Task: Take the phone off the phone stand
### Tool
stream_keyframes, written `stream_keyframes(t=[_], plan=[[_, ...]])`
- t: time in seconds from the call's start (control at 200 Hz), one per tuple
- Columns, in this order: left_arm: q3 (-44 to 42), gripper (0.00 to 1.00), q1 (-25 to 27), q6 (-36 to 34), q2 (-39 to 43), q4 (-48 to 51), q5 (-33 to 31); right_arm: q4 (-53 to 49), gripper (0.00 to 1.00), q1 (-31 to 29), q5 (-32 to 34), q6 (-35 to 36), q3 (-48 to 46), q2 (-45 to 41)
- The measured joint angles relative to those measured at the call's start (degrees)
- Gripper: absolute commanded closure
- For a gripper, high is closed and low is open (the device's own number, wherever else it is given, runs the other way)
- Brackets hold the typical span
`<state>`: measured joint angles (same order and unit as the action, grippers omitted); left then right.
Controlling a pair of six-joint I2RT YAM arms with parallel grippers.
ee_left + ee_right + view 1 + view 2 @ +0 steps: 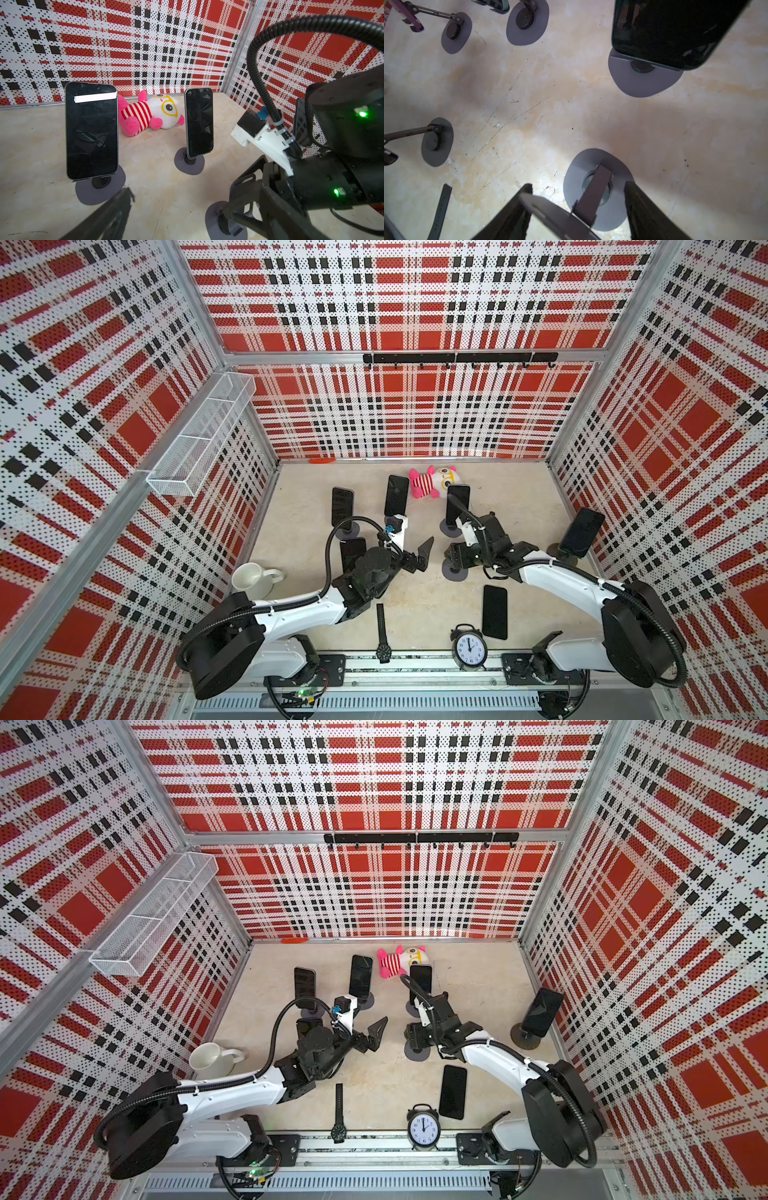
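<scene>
Straddling (right jaws): spread wide to either side of the empty grey cradle of a phone [550, 214] stand, seen edge-on in the right wrist view. One side lay against its rim and the far rim ran out of frame, so I could not tell whether it was pinched.
Dial: read in a top view, hub at the right jaws, 12 toward the back wall.
Cradle's place: tilted on the arm of its phone stand [575, 172], close to the middle of the worktop [432, 605], hidden under the right wrist in both top views.
Left jaws: spread fully and empty, hovering at 9 o'clock, near the right jaws but apart. They were likely parked clear, or ready to steady the base.
Flat phone [494, 612]: screen up on the worktop at 5 o'clock, probably marking the set-down spot.
Upright phones [396, 494]: five on stands, at 12, 3, 11, 10 and 9 o'clock, the last half behind the left arm.
Count, phones: six by my reckoning.
Count, stands: six. Five bases showed in the right wrist view, plus the one at 3 o'clock.
Bystanders: one plush toy [432, 482] at 12 by the back wall, one mug [251, 578] far out at 9, one watch [382, 632] at 7, one alarm clock [469, 649] at 6.
</scene>
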<state>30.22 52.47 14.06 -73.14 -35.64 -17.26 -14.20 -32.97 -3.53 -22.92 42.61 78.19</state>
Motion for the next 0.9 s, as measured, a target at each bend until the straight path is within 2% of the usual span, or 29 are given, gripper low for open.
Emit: stream_keyframes(t=[0.1,0.311,0.531,0.656,0.721,0.812,0.902], plan=[[0.00,0.02,-0.42,0.50,-0.22,0.00,0.33,2.49,0.39,-3.65,5.64,-3.02,-0.59,1.11],[0.00,0.02,-0.68,1.03,-0.31,0.00,0.57,4.94,0.40,-5.27,10.27,-5.42,-3.08,1.22],[0.00,0.02,-0.76,1.11,-0.33,0.00,0.98,6.38,0.31,-5.27,8.94,-4.98,-5.29,-3.74],[0.00,0.02,-0.98,1.14,-0.33,0.00,1.40,6.84,0.31,-5.25,7.61,-4.59,-5.33,-6.67],[0.00,0.02,-1.01,1.11,-0.33,0.00,1.40,6.91,0.35,-5.16,6.97,-4.15,-5.35,-7.56],[0.00,0.02,-1.01,1.11,-0.33,0.00,1.40,7.32,0.50,-4.63,5.92,-3.82,-5.75,-8.44],[0.00,0.02,-1.01,1.11,-0.33,0.00,1.40,8.02,0.58,-4.13,5.11,-3.56,-6.93,-9.49]])
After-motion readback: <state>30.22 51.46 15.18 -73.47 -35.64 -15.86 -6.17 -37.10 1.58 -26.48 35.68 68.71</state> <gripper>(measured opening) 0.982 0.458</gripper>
